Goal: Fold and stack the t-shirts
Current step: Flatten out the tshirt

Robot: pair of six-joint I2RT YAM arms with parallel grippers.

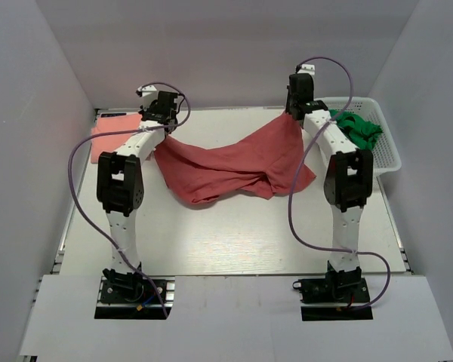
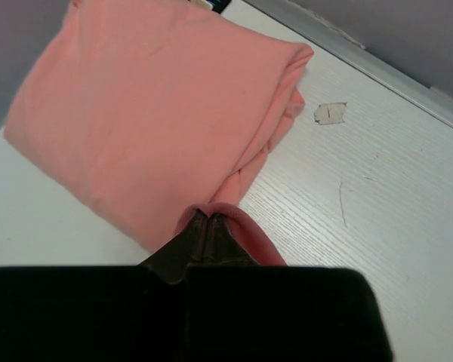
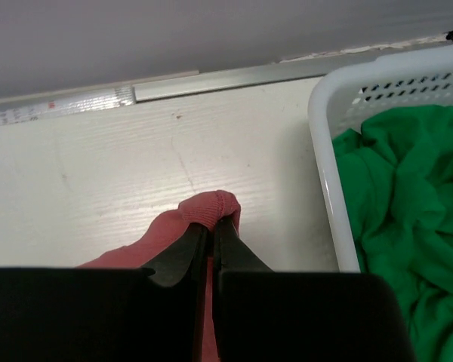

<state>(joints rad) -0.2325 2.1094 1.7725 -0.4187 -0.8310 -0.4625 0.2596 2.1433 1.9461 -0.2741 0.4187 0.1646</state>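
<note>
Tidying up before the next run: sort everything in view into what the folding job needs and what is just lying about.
Job in hand: brick-red t-shirt, pinched by the left gripper and right gripper; folded salmon-pink t-shirt.

Lying about: white basket; green cloth inside it; tape scrap.

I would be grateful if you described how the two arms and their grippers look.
Both arms match: the left arm and right arm have white links with blocky black joint housings, on black base plates. A thin lavender cable loops loosely along each. The left gripper and right gripper have dark, tapered fingers. I see no markings.
</note>
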